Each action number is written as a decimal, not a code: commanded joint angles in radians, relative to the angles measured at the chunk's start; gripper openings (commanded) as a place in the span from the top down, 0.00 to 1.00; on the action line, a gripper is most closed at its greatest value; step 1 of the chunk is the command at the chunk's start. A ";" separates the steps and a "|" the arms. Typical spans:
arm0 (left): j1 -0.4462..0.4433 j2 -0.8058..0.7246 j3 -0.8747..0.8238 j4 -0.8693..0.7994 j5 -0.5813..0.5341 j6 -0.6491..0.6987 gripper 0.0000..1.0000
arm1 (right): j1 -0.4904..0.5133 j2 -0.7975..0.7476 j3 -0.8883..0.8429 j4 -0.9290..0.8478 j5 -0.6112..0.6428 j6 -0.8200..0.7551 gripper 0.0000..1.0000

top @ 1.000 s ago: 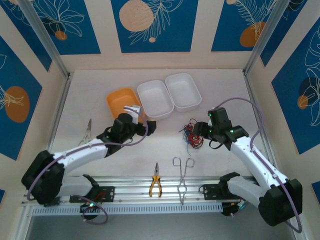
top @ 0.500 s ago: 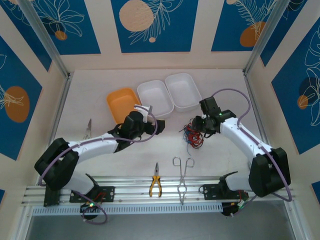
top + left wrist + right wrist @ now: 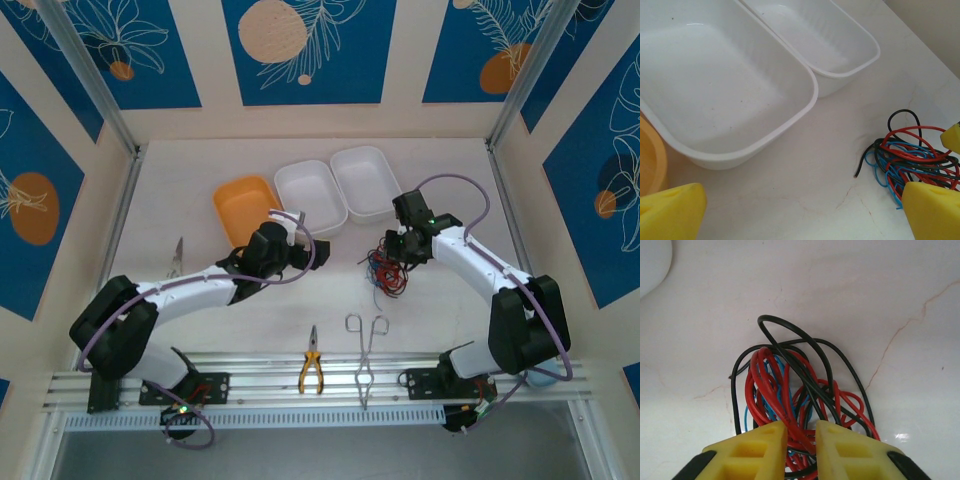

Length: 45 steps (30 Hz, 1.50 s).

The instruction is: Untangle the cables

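The cables lie as one tangled heap of thin red, black and blue strands right of the table's middle. My right gripper sits over the heap. In the right wrist view its yellow fingers are drawn close together, with red and black strands of the cables pinched in the narrow gap at the right gripper. My left gripper hovers left of the heap, open and empty. In the left wrist view the left gripper has its tips far apart, and the cables lie by the right tip.
An orange tray and two white trays stand behind the grippers. The white trays are close ahead of the left gripper. Yellow-handled pliers and metal forceps lie near the front rail. A slim metal tool lies at far left.
My right gripper swung to the far side of the heap and its jaws closed in on the strands. The left arm reached further right, then held still and open.
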 commanded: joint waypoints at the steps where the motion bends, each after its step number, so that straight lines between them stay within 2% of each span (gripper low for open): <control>1: -0.007 0.019 0.029 -0.003 0.018 -0.011 0.00 | -0.002 0.001 0.016 0.018 -0.024 0.000 0.91; 4: -0.010 0.031 0.044 -0.001 0.044 -0.002 0.00 | 0.001 -0.022 0.034 0.002 -0.025 0.004 1.00; 12: -0.030 0.076 0.106 0.000 0.128 0.069 0.07 | 0.010 -0.111 0.097 -0.091 -0.030 0.097 1.00; 17: -0.071 0.125 0.160 0.015 0.190 0.128 0.10 | 0.010 -0.141 0.103 -0.114 -0.085 0.172 1.00; 22: -0.120 0.190 0.219 0.008 0.226 0.176 0.12 | 0.021 -0.179 0.130 -0.140 -0.083 0.184 1.00; 29: -0.163 0.282 0.270 0.055 0.244 0.154 0.13 | 0.028 -0.241 0.185 -0.198 -0.034 0.186 1.00; 38: -0.168 0.375 0.287 0.152 0.277 0.081 0.18 | 0.034 -0.281 0.265 -0.301 0.029 0.178 1.00; 45: -0.173 0.402 0.289 0.230 0.306 0.085 0.18 | 0.033 -0.291 0.307 -0.329 0.028 0.185 1.00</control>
